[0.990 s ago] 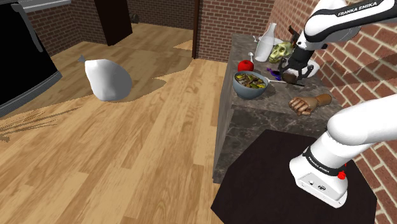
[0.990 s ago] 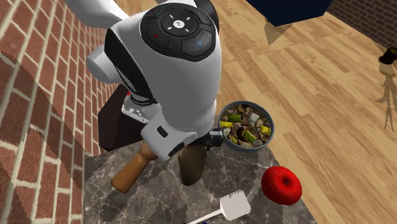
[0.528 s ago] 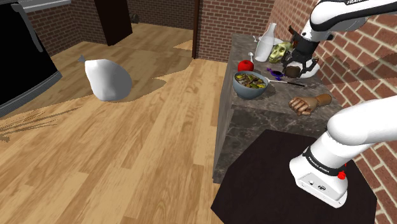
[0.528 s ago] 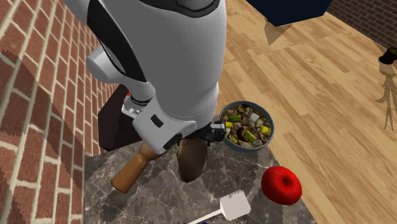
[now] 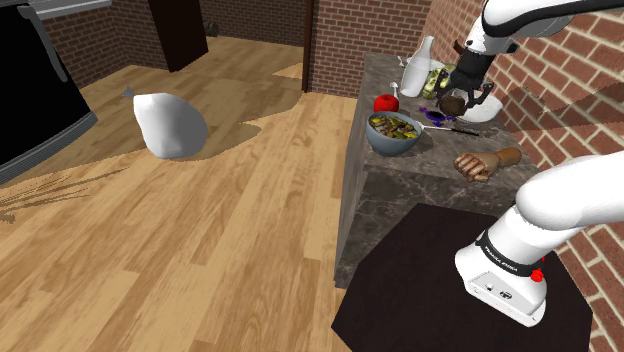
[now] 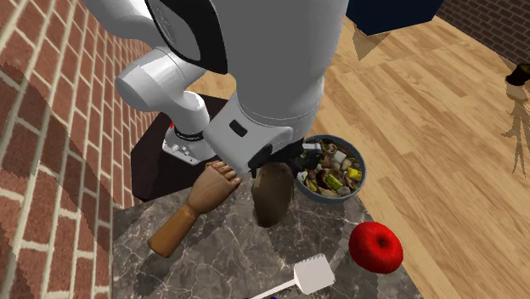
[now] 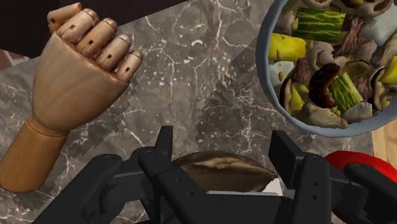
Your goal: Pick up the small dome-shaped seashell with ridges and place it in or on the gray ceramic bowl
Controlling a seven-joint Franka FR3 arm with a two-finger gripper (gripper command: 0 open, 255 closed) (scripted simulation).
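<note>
In the second exterior view, a jointed wooden mannequin hand lies left of centre on the dark grey, white-veined marble worktop. Its smooth rounded forearm points toward the lower left. Just right of it, at the middle of the frame and under the glossy white arm, is the small brown dome-shaped seashell with ridges. The black end effector is clenched on the seashell: in the wrist view one finger presses each side of its ribbed rim. In the upper right of the shoulder view it is held up off the worktop. Right of the seashell stands the round blue-grey bowl. It is smooth-walled and heaped with chopped green and yellow vegetable pieces and brown mushroom slices. A shiny red apple sits at the lower right, and a flat white square spatula head lies near the bottom edge.
</note>
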